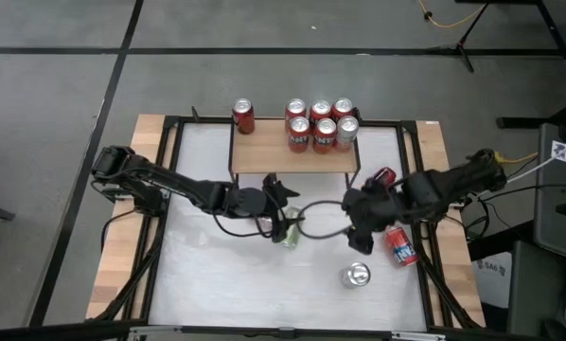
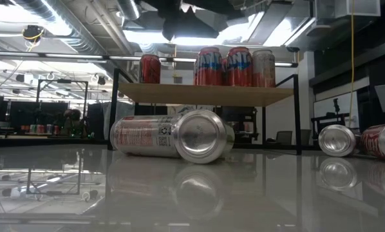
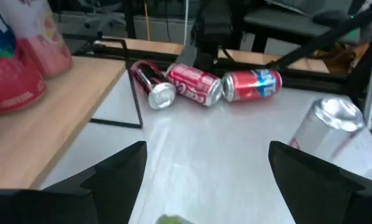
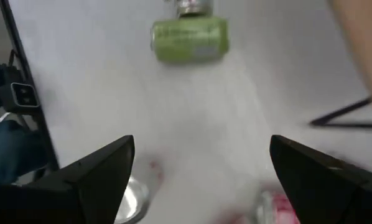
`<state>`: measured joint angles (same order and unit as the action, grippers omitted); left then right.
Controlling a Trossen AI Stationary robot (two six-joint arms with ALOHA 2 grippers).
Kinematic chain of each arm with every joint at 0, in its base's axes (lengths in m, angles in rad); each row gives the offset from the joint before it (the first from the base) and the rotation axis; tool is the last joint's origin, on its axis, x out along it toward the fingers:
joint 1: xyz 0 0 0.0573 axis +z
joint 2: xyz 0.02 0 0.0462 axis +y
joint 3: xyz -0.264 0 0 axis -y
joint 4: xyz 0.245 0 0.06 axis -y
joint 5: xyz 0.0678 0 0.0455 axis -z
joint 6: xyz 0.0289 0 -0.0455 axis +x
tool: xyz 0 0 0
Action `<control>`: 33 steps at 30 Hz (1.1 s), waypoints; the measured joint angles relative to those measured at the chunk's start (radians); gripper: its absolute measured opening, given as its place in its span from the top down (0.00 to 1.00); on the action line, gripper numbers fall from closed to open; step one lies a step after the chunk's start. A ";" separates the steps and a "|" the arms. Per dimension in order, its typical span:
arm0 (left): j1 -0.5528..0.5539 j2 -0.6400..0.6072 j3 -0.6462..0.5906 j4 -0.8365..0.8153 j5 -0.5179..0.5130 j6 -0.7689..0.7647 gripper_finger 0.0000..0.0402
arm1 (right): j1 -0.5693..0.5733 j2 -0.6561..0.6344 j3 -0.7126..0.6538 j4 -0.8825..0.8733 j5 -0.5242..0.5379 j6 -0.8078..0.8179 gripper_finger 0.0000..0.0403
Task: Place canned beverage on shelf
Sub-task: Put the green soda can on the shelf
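Wrist views show left end effector (image 3: 204, 180) and right end effector (image 4: 201, 177) spread wide, holding nothing.

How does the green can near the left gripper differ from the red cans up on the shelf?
The green can lies on its side on the white table, while the red cans stand upright on the shelf. The green can has one other can beside it, whereas the red cans are clustered, except one red can standing apart. They differ in colour, green against red. Both look like ordinary beverage cans.
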<state>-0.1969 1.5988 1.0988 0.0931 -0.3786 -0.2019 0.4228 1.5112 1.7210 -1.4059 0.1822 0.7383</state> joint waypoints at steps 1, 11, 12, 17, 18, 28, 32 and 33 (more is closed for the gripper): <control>-0.004 -0.001 0.000 -0.011 0.000 -0.001 0.18 | 0.015 0.000 -0.008 0.000 -0.009 0.036 0.10; -0.042 0.000 0.000 -0.052 -0.001 -0.006 0.18 | 0.146 0.000 -0.073 0.081 -0.044 0.171 0.10; -0.045 0.000 0.000 -0.057 -0.002 -0.006 0.18 | 0.154 0.000 -0.080 0.101 -0.043 0.171 0.10; -0.061 0.000 0.000 -0.061 -0.004 -0.095 0.18 | 0.167 0.000 -0.129 0.236 0.008 0.170 0.10; -0.062 0.000 0.000 -0.066 -0.004 -0.127 0.18 | 0.167 0.000 -0.139 0.257 0.023 0.170 0.10; -0.096 0.000 0.000 -0.267 -0.004 -0.523 0.18 | 0.137 -0.001 -0.221 0.369 0.145 0.171 0.10; -0.124 0.024 0.000 -0.280 -0.049 -0.647 0.18 | 0.110 -0.001 -0.233 0.367 0.171 0.171 0.10; -0.131 0.037 0.000 -0.277 -0.066 -0.664 0.18 | 0.102 -0.001 -0.233 0.365 0.183 0.170 0.10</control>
<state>-0.3275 1.6353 1.0988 -0.1843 -0.4446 -0.8662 0.5248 1.5105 1.4879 -1.0404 0.3653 0.9085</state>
